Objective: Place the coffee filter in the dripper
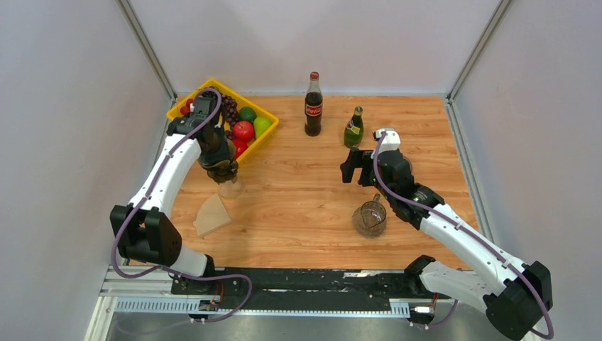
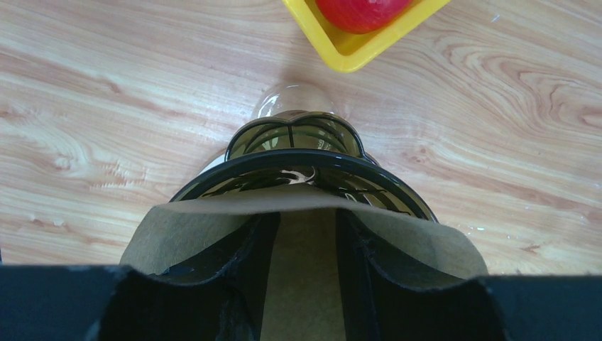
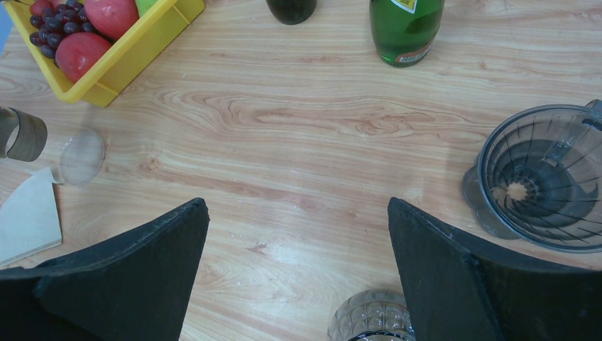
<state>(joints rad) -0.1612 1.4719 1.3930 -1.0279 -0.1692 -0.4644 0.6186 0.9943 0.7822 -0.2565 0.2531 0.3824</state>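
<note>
My left gripper [image 1: 225,171] [image 2: 307,217] is part open on a brown paper coffee filter [image 2: 177,238]. The paper shows between and outside both fingers. Its upper edge lies over the black rim of a smoky clear dripper [image 2: 294,138] right in front of the fingers. In the top view this dripper [image 1: 231,189] sits just below the gripper, near the basket. In the right wrist view it [image 3: 25,135] is at the far left. My right gripper [image 1: 350,168] [image 3: 298,206] is open and empty above bare wood.
A stack of filters [image 1: 211,215] [image 3: 28,220] lies near the left arm. A yellow fruit basket [image 1: 266,135] stands at the back left. A cola bottle [image 1: 313,104] and a green bottle [image 1: 353,128] stand at the back. A second grey dripper [image 3: 543,177] and a cut glass [image 3: 373,320] sit by the right arm.
</note>
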